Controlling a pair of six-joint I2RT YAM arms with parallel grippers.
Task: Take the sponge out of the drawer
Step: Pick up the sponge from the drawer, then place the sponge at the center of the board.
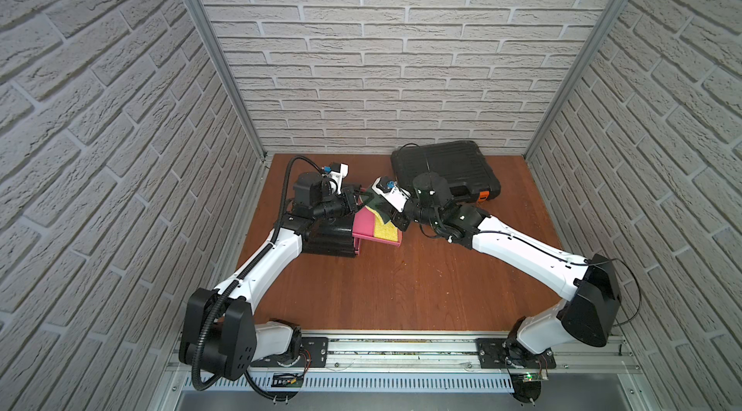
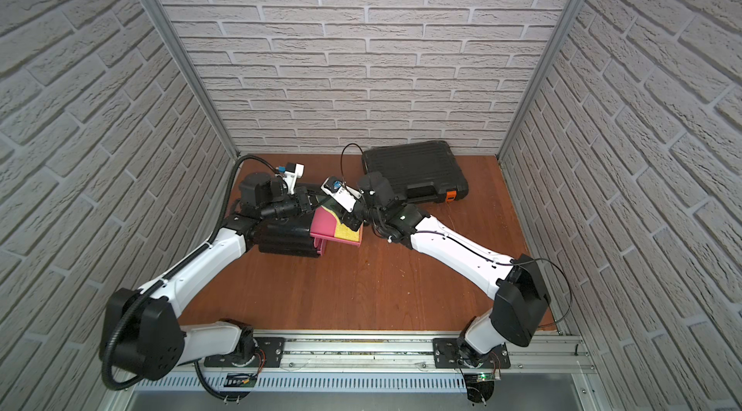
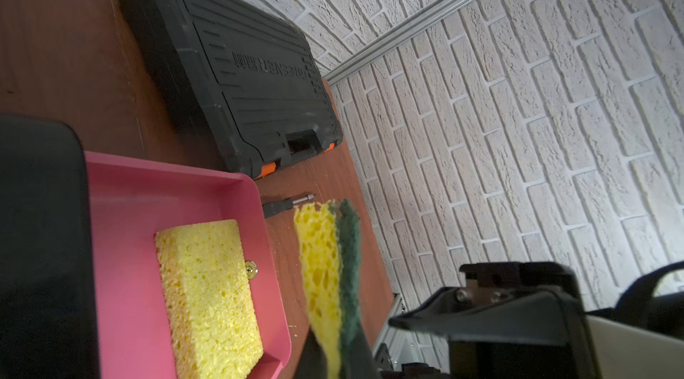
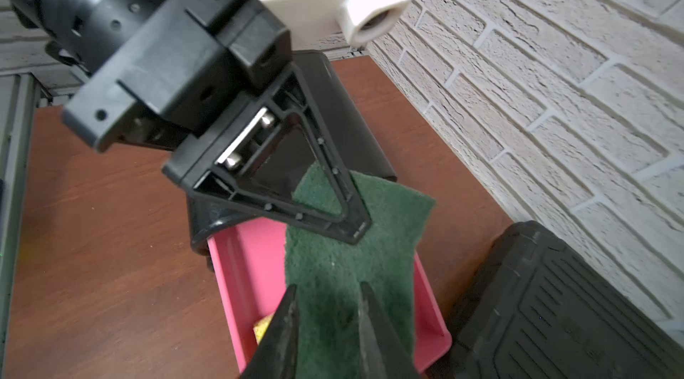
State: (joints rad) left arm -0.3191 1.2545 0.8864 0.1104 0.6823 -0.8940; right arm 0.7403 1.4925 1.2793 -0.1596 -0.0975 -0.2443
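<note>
My left gripper [image 3: 335,344] is shut on a sponge [image 3: 325,266] with a yellow body and a green scouring face, holding it above the open pink drawer [image 3: 148,188]. One left finger [image 4: 333,207] lies flat on the green face [image 4: 344,266]. My right gripper [image 4: 327,292] is open at the sponge's near end, with green showing between its jaws. In both top views the two grippers meet over the drawer [image 1: 363,224] [image 2: 321,224]. A second, plain yellow sponge [image 3: 207,295] lies inside the drawer.
The drawer slides out of a black cabinet [image 1: 329,238] under my left arm. A black tool case [image 1: 441,166] with orange latches lies at the back right. A small screwdriver bit [image 3: 288,203] lies on the wooden table between drawer and case.
</note>
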